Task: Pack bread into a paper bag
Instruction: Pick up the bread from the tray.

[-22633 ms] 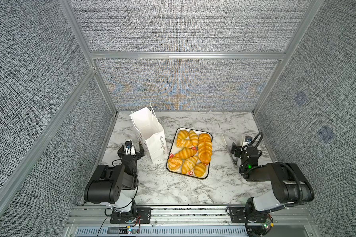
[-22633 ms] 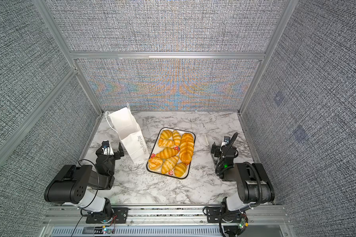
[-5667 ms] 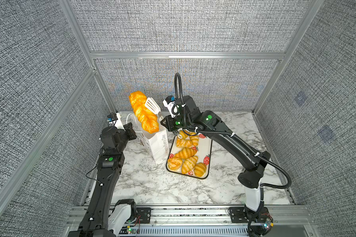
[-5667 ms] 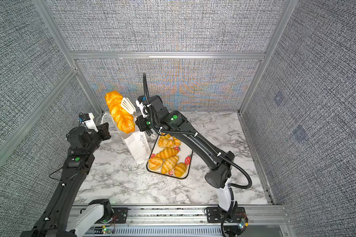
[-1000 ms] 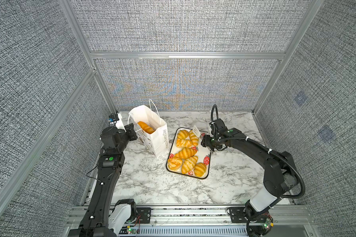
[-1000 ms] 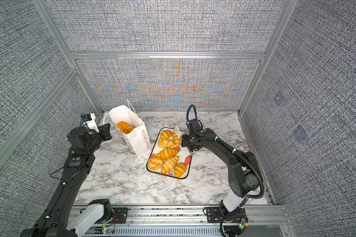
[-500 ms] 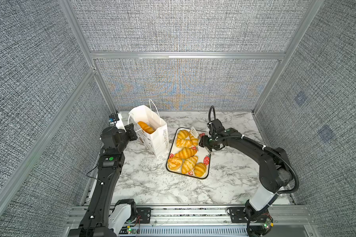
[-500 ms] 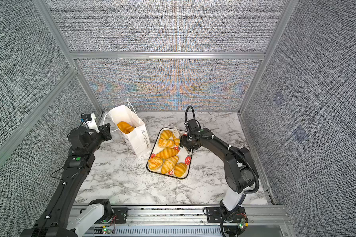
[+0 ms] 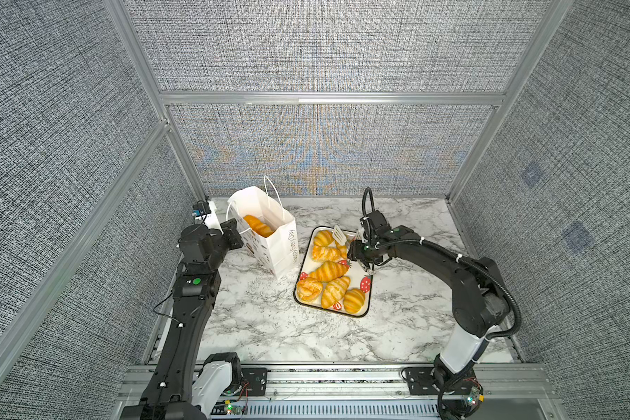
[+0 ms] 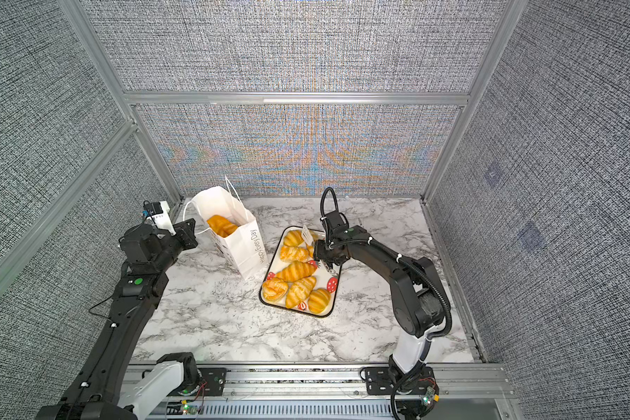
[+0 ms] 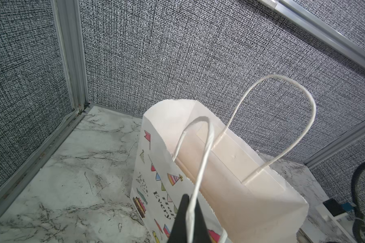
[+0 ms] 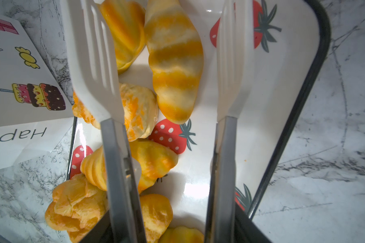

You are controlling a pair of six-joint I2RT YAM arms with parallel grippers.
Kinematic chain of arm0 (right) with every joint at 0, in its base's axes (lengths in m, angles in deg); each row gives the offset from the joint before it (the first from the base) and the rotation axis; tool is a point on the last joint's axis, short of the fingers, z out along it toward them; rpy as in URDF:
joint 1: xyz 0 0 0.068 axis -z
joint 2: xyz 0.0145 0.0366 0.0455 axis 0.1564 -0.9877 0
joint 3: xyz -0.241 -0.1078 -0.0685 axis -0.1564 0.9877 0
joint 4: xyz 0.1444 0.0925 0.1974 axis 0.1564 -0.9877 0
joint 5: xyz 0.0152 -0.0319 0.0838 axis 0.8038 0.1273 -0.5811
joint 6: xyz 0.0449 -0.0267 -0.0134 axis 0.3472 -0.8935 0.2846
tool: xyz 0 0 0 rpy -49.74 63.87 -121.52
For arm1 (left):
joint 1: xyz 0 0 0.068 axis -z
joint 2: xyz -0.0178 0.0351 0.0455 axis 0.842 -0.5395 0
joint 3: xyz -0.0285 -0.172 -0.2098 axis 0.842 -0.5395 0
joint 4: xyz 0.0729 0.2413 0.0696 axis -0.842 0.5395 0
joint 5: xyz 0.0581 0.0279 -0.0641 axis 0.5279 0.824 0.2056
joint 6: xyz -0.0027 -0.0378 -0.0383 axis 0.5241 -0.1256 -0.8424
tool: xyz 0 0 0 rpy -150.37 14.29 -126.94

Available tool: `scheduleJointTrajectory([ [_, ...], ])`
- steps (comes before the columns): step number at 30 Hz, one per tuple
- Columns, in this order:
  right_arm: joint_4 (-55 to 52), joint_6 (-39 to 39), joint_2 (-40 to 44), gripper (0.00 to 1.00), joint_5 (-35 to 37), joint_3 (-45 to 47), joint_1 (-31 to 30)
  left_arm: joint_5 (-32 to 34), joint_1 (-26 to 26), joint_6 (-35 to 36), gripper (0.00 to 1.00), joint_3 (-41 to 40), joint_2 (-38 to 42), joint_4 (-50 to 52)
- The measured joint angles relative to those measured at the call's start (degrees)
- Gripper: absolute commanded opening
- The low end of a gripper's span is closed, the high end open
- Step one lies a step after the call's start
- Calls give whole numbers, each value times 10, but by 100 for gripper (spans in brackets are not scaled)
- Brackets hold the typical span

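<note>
One striped roll (image 12: 173,69) is bracketed lengthwise by parted tongs (image 12: 93,63) clamped in the right gripper (image 9: 356,251); left gripper (image 11: 189,218) is closed on the bag handle (image 11: 201,168).

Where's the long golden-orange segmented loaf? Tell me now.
In both top views the long golden-orange loaf lies inside the white paper bag, on the robot's left side, directly beside the strawberry-print tray.

"Every Day" is being read in black lettering on the side of the paper bag (image 9: 282,251) in both top views (image 10: 248,251). In the left wrist view only "Every" is being read in full on the paper bag (image 11: 162,199). In the right wrist view "Happ" is being shown upside down on it (image 12: 19,134).
</note>
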State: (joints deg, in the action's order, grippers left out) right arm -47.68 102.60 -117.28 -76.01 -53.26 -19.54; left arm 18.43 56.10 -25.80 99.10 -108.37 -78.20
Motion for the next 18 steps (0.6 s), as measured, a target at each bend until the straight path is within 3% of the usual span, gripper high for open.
scheduleJointTrajectory([
  [18, 0, -2, -19, 51, 1, -2, -4, 0, 0, 0, 0, 0, 0, 0],
])
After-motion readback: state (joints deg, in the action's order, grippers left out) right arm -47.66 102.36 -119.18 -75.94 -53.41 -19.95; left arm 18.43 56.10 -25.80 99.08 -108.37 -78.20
